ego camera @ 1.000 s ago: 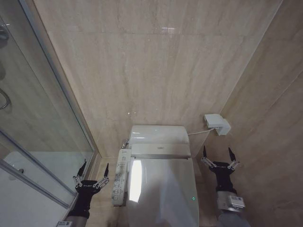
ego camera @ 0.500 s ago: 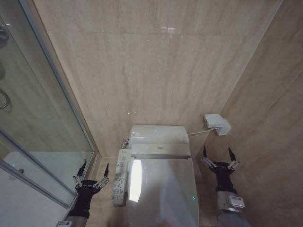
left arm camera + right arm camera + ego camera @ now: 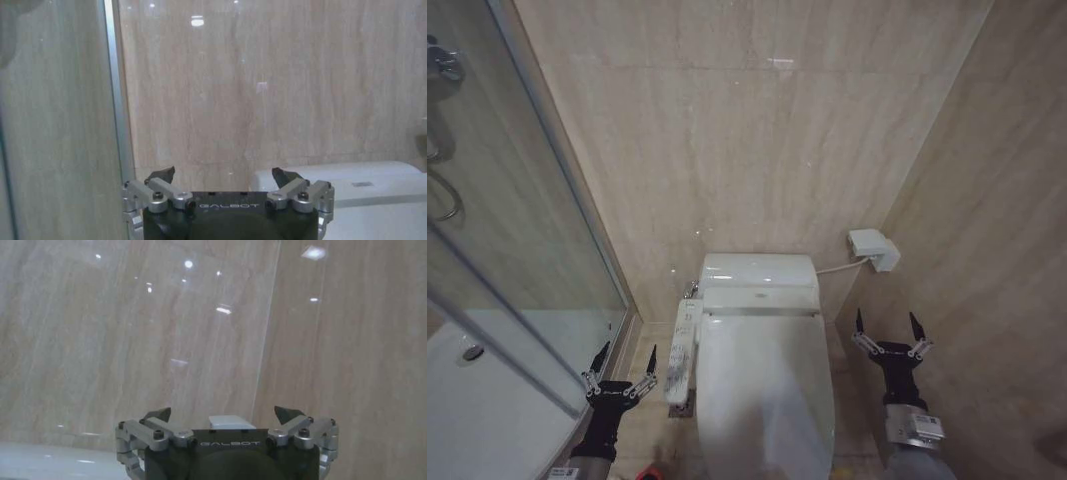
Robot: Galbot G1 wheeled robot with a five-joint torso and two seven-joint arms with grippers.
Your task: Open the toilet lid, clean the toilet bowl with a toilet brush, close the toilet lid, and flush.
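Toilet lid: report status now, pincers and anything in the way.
Left pincer open, empty, beside the control panel. Right pincer open, empty, right of the toilet. Toilet lid shut, untouched. Nothing on it.

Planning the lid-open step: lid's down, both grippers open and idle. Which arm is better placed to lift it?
Probably right. The right gripper hangs open beside the toilet lid with nothing between; the left gripper has the side control panel between it and the lid.

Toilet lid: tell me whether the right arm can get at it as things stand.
Probably yes. The toilet lid lies closed, with nothing on it. The right claw hangs open just beside it, with bare floor between. The left claw, also open, sits past the control panel.
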